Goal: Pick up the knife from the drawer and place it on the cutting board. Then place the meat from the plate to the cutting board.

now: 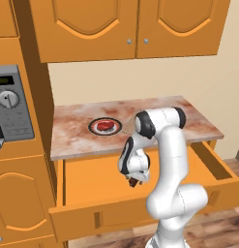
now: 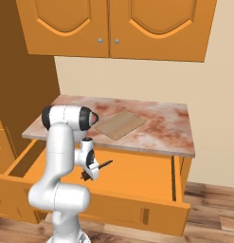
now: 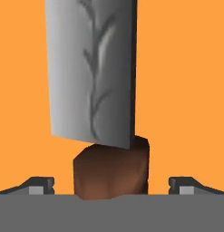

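Note:
The knife (image 3: 93,72) lies on the floor of the open drawer (image 1: 92,181), its grey blade pointing away from the hand and its dark brown handle between the fingertips. My gripper (image 3: 112,185) is open, down in the drawer, with one fingertip (image 3: 38,185) on each side of the handle and a gap to it on both sides. From the right base view the knife (image 2: 104,164) juts out beside the gripper (image 2: 86,176). The cutting board (image 2: 120,124) lies bare on the counter. The red meat (image 1: 105,126) rests on the plate (image 1: 93,127) to the board's left.
The marbled counter (image 1: 188,118) runs above the drawer (image 2: 137,178), with arched cabinet doors (image 1: 87,24) overhead. A grey oven panel (image 1: 9,104) sits in the tall unit at left. The drawer front (image 1: 116,213) stands out toward the base.

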Tool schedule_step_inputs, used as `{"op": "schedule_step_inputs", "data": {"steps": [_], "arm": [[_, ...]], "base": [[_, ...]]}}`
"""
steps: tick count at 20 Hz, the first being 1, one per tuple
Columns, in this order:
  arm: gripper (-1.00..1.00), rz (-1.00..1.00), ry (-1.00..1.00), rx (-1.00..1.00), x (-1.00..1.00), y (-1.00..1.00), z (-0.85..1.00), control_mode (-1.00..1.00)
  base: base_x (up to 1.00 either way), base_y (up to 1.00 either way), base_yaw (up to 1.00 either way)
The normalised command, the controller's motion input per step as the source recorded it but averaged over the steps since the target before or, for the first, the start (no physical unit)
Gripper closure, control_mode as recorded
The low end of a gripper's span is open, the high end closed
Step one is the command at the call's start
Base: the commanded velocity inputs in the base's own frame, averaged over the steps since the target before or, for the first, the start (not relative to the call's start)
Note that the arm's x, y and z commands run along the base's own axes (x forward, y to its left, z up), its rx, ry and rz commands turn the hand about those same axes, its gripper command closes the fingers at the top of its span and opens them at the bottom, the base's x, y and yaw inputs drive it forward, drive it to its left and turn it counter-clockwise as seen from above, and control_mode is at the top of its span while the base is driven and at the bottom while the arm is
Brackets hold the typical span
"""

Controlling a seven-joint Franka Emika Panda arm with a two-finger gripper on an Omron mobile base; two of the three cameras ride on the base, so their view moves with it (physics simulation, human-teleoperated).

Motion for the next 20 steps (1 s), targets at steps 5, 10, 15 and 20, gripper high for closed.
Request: {"op": "schedule_step_inputs", "data": {"steps": [5,10,15,20], "arm": [[1.00,0.00,-0.01,0.00,-0.06,0.03,-0.21,-1.00],[1.00,0.00,-0.13,0.01,-0.41,-0.01,0.04,-1.00],[1.00,-0.05,-0.17,0.00,-0.56,-0.02,0.72,-1.00],[1.00,-0.04,-0.11,0.00,-0.55,-0.11,1.00,-1.00]], "base": [[0.00,0.00,0.00],[0.00,0.00,0.00],[0.00,0.00,0.00],[0.00,0.00,0.00]]}}
